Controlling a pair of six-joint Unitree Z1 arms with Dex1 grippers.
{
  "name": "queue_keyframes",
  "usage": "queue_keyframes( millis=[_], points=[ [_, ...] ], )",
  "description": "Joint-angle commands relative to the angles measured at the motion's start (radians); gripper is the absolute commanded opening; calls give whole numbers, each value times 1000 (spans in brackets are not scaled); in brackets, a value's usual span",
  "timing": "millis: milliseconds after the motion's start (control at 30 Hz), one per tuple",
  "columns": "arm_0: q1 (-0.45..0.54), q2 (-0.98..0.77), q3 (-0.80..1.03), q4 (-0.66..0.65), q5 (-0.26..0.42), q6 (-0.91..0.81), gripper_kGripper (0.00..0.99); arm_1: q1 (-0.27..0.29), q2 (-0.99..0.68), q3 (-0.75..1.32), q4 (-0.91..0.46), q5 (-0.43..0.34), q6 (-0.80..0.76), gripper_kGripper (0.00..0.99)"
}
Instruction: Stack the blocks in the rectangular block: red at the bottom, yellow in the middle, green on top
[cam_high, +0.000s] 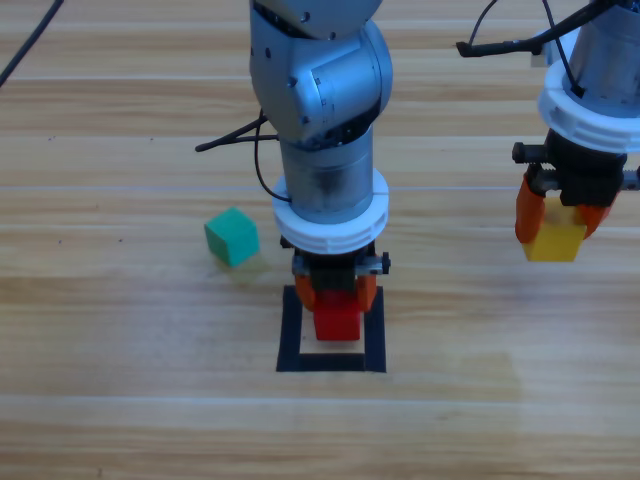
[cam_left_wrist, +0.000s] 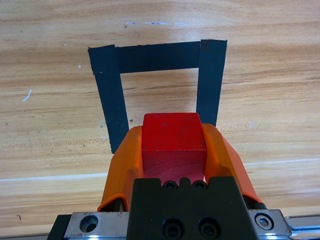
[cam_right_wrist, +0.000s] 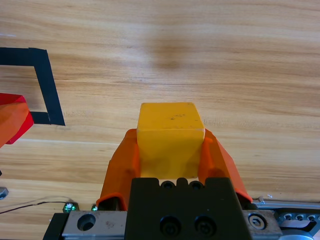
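Jaws of the left gripper (cam_high: 337, 297) pinch the red cube (cam_high: 338, 322) over the black tape square (cam_high: 291, 330), the cube at the outline's far edge near the arm. Well to the right, the right gripper (cam_high: 560, 215) clamps the yellow cube (cam_high: 553, 240) between its jaws above the wooden surface (cam_high: 120, 400). Left of the square, the teal-green cube (cam_high: 232, 237) sits alone on the wood.

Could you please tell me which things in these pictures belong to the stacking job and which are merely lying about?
Belong to the job:
red cube, held by the left gripper over the tape square
yellow cube, held by the right gripper
green cube, free on the table

Lying about:
black cables near the arms
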Motion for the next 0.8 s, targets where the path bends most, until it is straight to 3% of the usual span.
queue_keyframes(
  millis=[33, 800],
  points=[
    [-20, 58, 17, -4, 21, -21, 118, 3, 73, -8, -7, 15, -9, 0],
    [-32, 69, 19, -17, 38, -12, 120, 3, 81, -8, -7, 15, -11, 0]
  ],
)
